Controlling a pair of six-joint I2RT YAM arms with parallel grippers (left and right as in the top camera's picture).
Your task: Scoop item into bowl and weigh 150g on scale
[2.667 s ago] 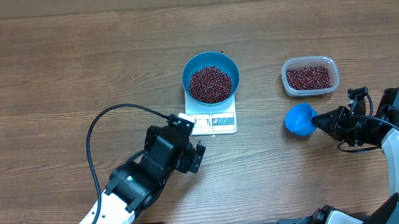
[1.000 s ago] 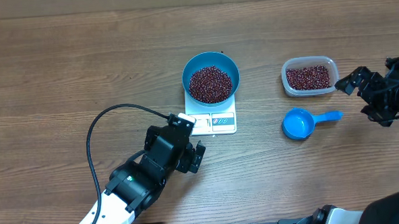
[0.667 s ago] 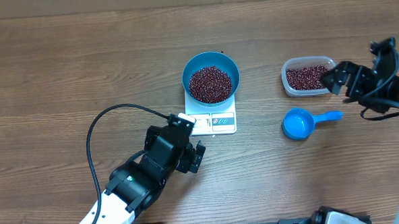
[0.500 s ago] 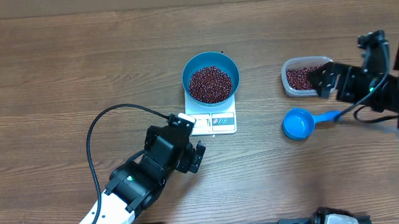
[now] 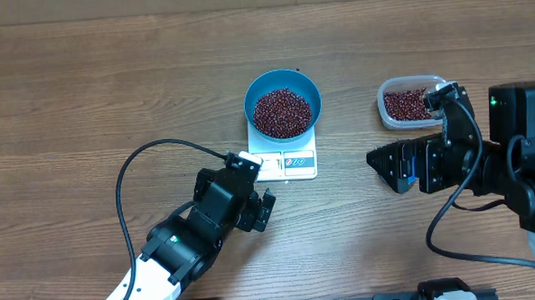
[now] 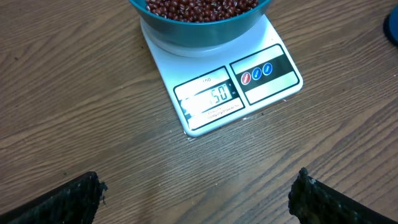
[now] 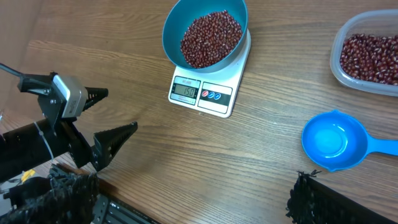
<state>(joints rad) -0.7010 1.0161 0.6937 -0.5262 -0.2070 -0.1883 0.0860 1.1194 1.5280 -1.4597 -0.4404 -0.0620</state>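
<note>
- Deep round bright blue bowl (image 5: 282, 80) of small dark red-brown beans (image 5: 282, 112), seated on small white square digital scale (image 5: 291, 163), display reading 150
- Left gripper (image 6: 196, 199), jaws spread wide, empty, near scale front
- Right gripper (image 5: 388, 166), jaws spread wide, empty, above small blue handled plastic scoop (image 7: 336, 142), near clear rectangular plastic tub (image 5: 385, 109) of beans

Overhead, my right arm (image 5: 485, 163) largely hides the scoop (image 7: 333, 142) and a tub (image 5: 382, 107) corner; left wrist view crops the bowl (image 6: 199, 37)
</note>
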